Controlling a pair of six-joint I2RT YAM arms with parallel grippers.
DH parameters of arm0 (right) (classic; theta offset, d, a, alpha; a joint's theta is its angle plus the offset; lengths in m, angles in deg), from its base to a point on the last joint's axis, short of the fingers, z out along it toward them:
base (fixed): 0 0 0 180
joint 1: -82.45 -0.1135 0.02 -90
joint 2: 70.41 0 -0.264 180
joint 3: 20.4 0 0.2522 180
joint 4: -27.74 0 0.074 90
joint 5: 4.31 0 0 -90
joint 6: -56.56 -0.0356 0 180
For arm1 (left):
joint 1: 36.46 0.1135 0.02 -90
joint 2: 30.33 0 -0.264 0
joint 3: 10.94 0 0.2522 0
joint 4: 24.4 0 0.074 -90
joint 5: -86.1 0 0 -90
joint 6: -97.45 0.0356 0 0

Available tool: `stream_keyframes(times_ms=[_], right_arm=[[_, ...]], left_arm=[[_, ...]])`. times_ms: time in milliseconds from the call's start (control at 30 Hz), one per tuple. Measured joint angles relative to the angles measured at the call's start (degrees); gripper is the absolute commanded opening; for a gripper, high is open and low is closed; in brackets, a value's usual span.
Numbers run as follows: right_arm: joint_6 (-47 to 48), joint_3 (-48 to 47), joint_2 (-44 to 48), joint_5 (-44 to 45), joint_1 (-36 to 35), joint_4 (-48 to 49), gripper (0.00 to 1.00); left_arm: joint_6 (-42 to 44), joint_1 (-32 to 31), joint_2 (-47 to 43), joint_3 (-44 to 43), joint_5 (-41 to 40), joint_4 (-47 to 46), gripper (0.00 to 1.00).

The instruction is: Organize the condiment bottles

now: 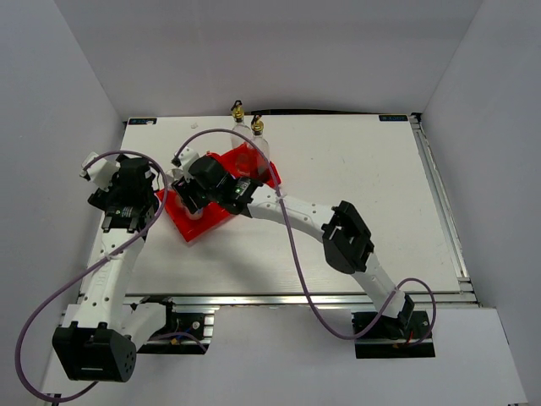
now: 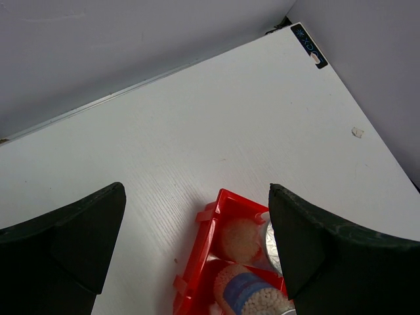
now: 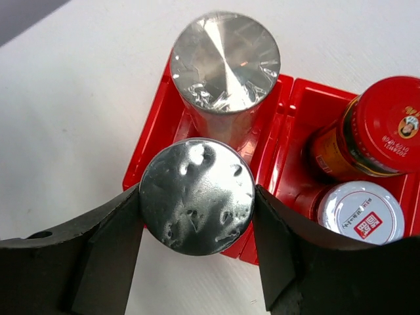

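Observation:
My right gripper (image 3: 197, 205) is shut on a silver-lidded shaker (image 3: 197, 180), gripping its sides over the near-left part of the red tray (image 3: 147, 141). Just beyond, a second silver-lidded shaker (image 3: 225, 56) stands in the tray. To the right stand the red-lidded dark jar (image 3: 388, 125) and a white-lidded shaker (image 3: 359, 211). Two glass bottles with gold pourers (image 1: 238, 111) (image 1: 258, 128) stand in the back part of the tray. My left gripper (image 2: 193, 252) is open above the tray's left corner (image 2: 205, 241), holding nothing.
The tray (image 1: 196, 225) lies at an angle on the left half of the white table (image 1: 363, 194). White walls close in the back and both sides. The right arm (image 1: 347, 237) stretches across the table's middle to the tray.

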Motion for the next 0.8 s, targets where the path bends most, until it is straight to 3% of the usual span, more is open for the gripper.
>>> stream_keyframes(times_ms=[167,267,300,400,800], right_arm=[[0.0,-0.7,-2.1,1.4,0.0,-0.5,0.18],[0.0,-1.1,-2.7,1.9,0.0,-0.7,0.41],[0.0,-1.5,-3.0,2.0,-0.1,-0.8,0.58],[0.3,-3.0,-4.0,2.6,-0.2,-1.0,0.89],[3.2,-4.9,-3.8,4.2,-0.1,-0.1,0.89]], left_arm=[[0.2,0.0,-0.3,0.0,0.6,0.0,0.98],[0.4,0.1,-0.3,0.2,1.1,-0.1,0.98],[0.4,0.1,-0.3,0.2,1.3,-0.1,0.98],[0.7,0.2,-0.3,0.2,1.7,-0.4,0.98],[1.7,0.3,1.7,-0.7,3.2,-1.0,0.98]])
